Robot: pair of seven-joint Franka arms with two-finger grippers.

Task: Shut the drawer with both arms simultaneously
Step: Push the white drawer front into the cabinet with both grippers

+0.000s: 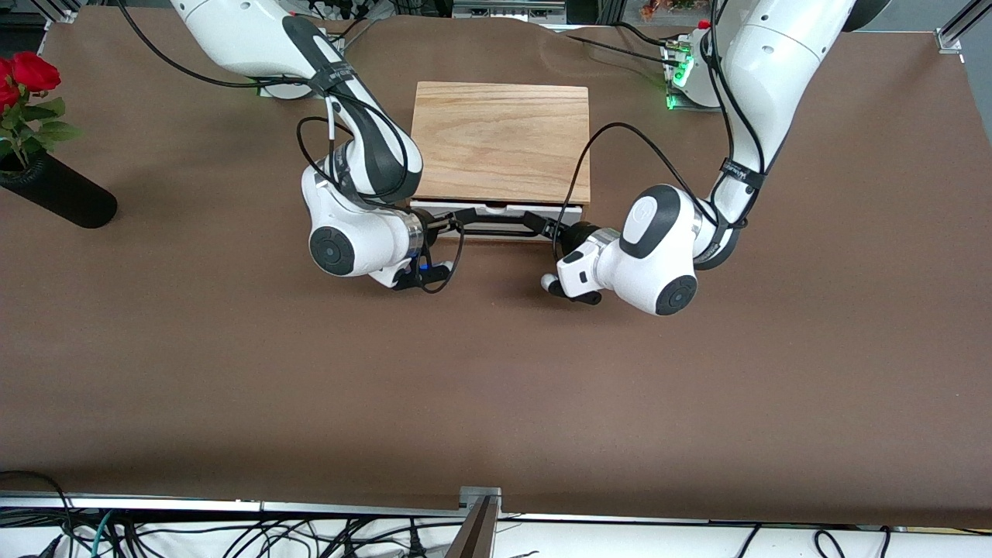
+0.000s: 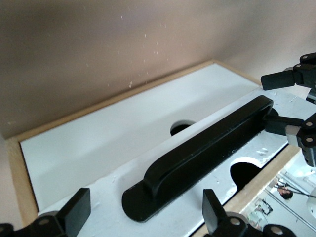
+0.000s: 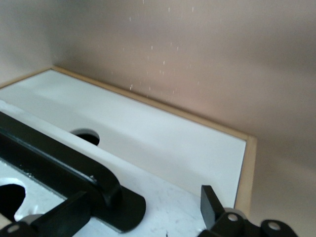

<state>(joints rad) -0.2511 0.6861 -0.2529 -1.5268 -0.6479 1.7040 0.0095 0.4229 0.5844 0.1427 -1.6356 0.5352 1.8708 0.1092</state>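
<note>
Here the drawer sits at the front of a light oak box in the middle of the brown worktop, and it looks almost shut: in the front view only a thin strip of its white front panel shows past the box's edge. Its black bar handle runs along that panel, on the side facing the front camera.

Both claws are in front of the drawer, 1 at each end of the handle. The right claw is at the end toward the right arm's side of the worktop; its wrist view shows the 2 fingertips spread apart, with the handle's foot between them and no pad touching it, so it is released. The left claw is at the other end, and its wrist view shows the same: fingers wide apart, the handle lying between them, gripping nothing. That view also catches the right claw farther off, at the handle's other end.

I judge this to be the last stretch of the closing push, or the moment just after it. If a gap remains, the next move calls for both arms to press the panel toward the box together and evenly, so the drawer does not skew. If it is already home, both should back straight off the handle without catching it.

A black vase of red roses lies well apart, at the right arm's end.
</note>
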